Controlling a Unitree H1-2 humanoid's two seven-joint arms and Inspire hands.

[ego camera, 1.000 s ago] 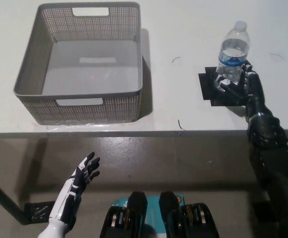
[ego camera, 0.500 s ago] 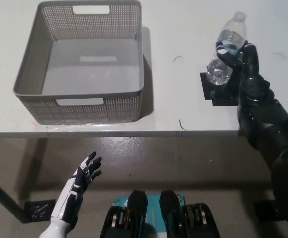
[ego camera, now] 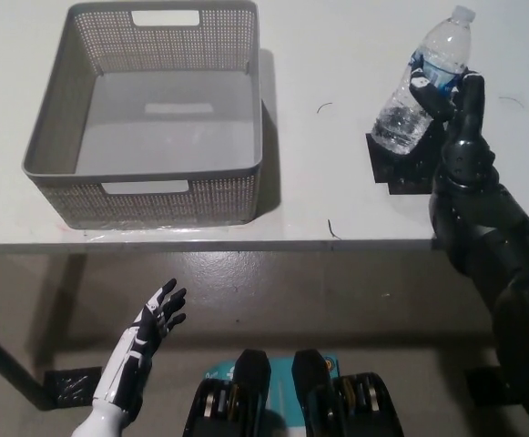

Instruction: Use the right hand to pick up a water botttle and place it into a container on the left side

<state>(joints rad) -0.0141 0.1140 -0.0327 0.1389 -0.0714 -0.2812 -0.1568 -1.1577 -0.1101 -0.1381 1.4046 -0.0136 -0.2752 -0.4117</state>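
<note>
Grey basket (ego camera: 146,196) sits toward the desk (ego camera: 319,55) left edge, empty and well apart from the load. My right hand (ego camera: 455,127) is clamped around the mid-body of the water bottle (ego camera: 419,86), tilted, above the black patch (ego camera: 401,168) near the right front edge; left hand (ego camera: 146,332) idles below the front edge, fingers spread. Looks like thin, slick, light plastic, so I'd hold at the label band, firm without crushing.

Right hand (ego camera: 453,109) raised water bottle (ego camera: 421,84) off black patch (ego camera: 408,167); bottle now tilted, cap toward upper right, base above patch.
</note>
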